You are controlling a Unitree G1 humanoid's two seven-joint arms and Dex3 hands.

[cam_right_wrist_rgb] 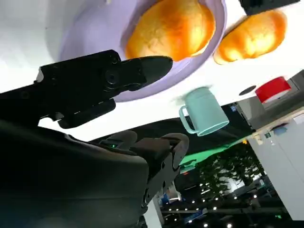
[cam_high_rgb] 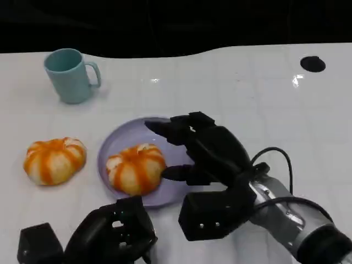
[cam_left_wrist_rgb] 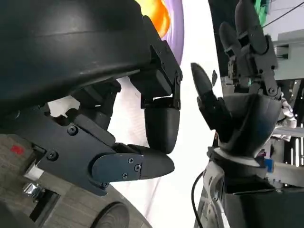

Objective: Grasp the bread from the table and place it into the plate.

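A round orange and white bread (cam_high_rgb: 136, 168) sits on the purple plate (cam_high_rgb: 179, 190) in the middle of the white table (cam_high_rgb: 247, 104). The right hand (cam_high_rgb: 206, 151) hangs over the right side of the plate, just beside the bread. Its fingers (cam_high_rgb: 165, 129) are spread apart and hold nothing; one finger tip reaches over the far rim of the plate and another points at the right side of the bread, but you cannot tell if it touches. In the right wrist view a black finger (cam_right_wrist_rgb: 142, 69) sticks out over the plate near the bread. A second bread (cam_high_rgb: 54, 159) lies on the table to the left of the plate, apart from it. A light blue cup (cam_high_rgb: 70, 75) stands far back on the left, with its handle turned to the right. The left hand (cam_high_rgb: 110, 234) is low at the near edge of the table, close to the near side of the plate. Its fingers are curled in and nothing is in them. In the left wrist view the right hand stands open, fingers pointing up.
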